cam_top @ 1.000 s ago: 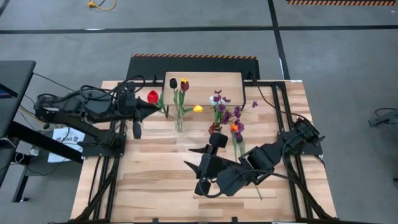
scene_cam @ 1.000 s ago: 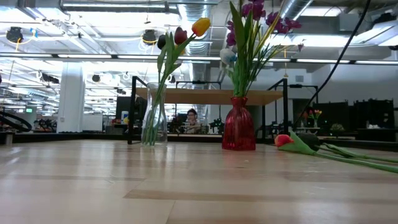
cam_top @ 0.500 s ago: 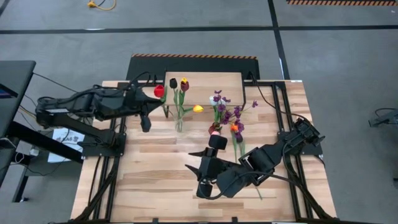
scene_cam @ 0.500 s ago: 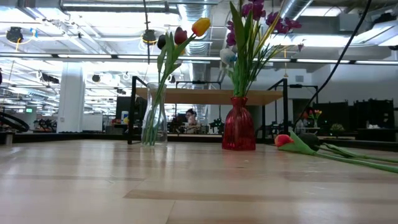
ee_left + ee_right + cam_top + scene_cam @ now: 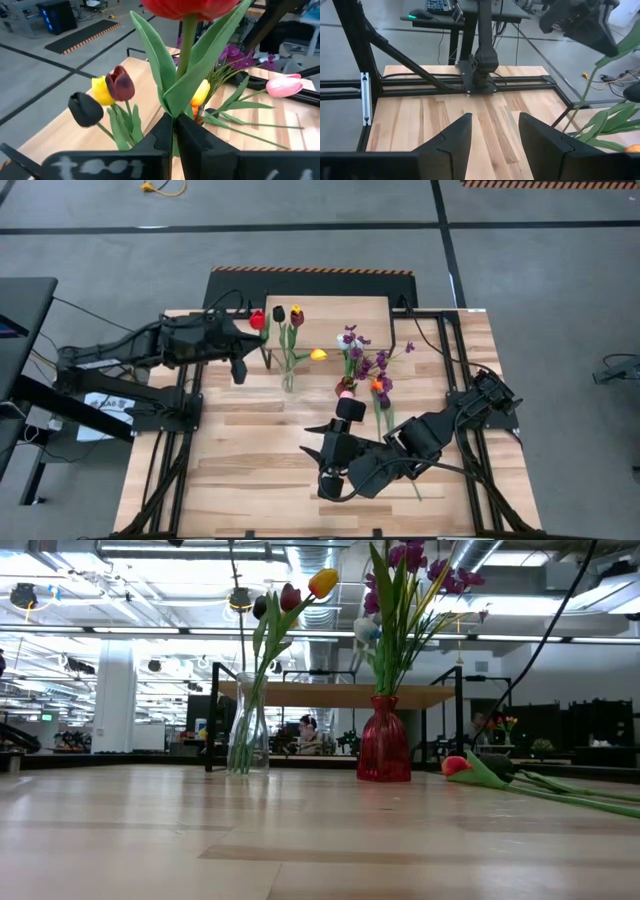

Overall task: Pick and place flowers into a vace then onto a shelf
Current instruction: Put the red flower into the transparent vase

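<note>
1. Nearest the front edge, the right gripper [image 5: 318,460] hangs over bare table [image 5: 240,470] boards toward the middle, its two dark fingers [image 5: 451,141] spread apart with nothing between them.
2. Just right of that arm, a loose orange-headed tulip [image 5: 377,386] lies flat on the table, its long green stem [image 5: 400,455] running toward the near edge under the arm; in the low view it shows at the right, head [image 5: 456,765] on the wood.
3. Farther back, right of centre, a red vase [image 5: 384,749] stands upright holding purple sprigs [image 5: 368,358] and leafy stems, with a pale tulip head [image 5: 366,630] among them.
4. To its left, a clear glass vase [image 5: 246,735] stands upright with four tulips: a dark one [image 5: 85,109], a deep red one [image 5: 122,84] and two yellow ones [image 5: 318,354].
5. The left gripper [image 5: 243,345] is held high, just left of the clear vase and near the far edge, its fingers [image 5: 162,136] pressed together on the stem of a red tulip [image 5: 257,320]; the wrist view shows the stem and leaves rising from between the fingertips to the red head [image 5: 187,7].
6. A pink tulip [image 5: 284,85] shows in the left wrist view beyond the vases, on the right side.
7. Farthest back, the shelf [image 5: 330,310] stands on thin black legs behind both vases; whether anything rests on it I cannot tell.
</note>
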Motion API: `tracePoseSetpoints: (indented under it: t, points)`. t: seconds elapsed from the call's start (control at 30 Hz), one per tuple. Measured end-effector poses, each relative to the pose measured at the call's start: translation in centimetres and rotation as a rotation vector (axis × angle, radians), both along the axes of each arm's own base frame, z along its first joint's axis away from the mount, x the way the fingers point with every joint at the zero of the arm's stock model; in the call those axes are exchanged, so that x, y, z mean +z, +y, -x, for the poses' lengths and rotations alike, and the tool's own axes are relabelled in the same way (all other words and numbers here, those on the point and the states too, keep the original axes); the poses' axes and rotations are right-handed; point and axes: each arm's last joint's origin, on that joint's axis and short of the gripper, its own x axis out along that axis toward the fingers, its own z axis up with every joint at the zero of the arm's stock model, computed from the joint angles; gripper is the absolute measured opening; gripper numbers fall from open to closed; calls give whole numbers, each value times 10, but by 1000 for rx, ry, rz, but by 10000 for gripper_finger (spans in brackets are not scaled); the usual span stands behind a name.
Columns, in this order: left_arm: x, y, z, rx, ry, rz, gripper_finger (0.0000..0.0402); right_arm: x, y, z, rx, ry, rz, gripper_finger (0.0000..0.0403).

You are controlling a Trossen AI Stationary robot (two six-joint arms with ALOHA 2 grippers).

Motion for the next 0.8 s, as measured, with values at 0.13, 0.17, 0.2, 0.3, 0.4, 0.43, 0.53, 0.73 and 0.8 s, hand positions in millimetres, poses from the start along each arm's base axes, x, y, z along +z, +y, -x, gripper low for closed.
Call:
tracePoseSetpoints:
  t: [0.13, 0.17, 0.2, 0.3, 0.4, 0.43, 0.53, 0.73, 0.8]
  points:
    - [-12, 5, 2, -10, -18, 20, 2, 0, 0, 0, 0, -1, -1, 155]
    - [-15, 6, 3, -6, -16, 26, 2, 0, 0, 0, 0, -1, -1, 155]
    - [-17, 7, 2, -6, -20, 30, 2, 0, 0, 0, 0, -1, -1, 155]
    - [-22, 10, 0, -4, -10, 37, 2, 0, 0, 0, 0, -1, -1, 155]
    - [-23, 12, -2, -2, -15, 39, 2, 0, 0, 0, 0, -1, -1, 156]
    - [-23, 12, -3, -4, -19, 39, 2, 0, 0, 0, 0, -1, -1, 157]
    - [-20, 12, -4, -9, -46, 36, 6, 0, 0, 0, 1, -1, -1, 159]
    - [-19, 12, -4, -12, -52, 26, 39, 0, 0, 0, 0, 0, -2, 169]
    - [-20, 12, -4, -12, -48, 27, 55, 0, 0, 0, 1, 0, -2, 173]
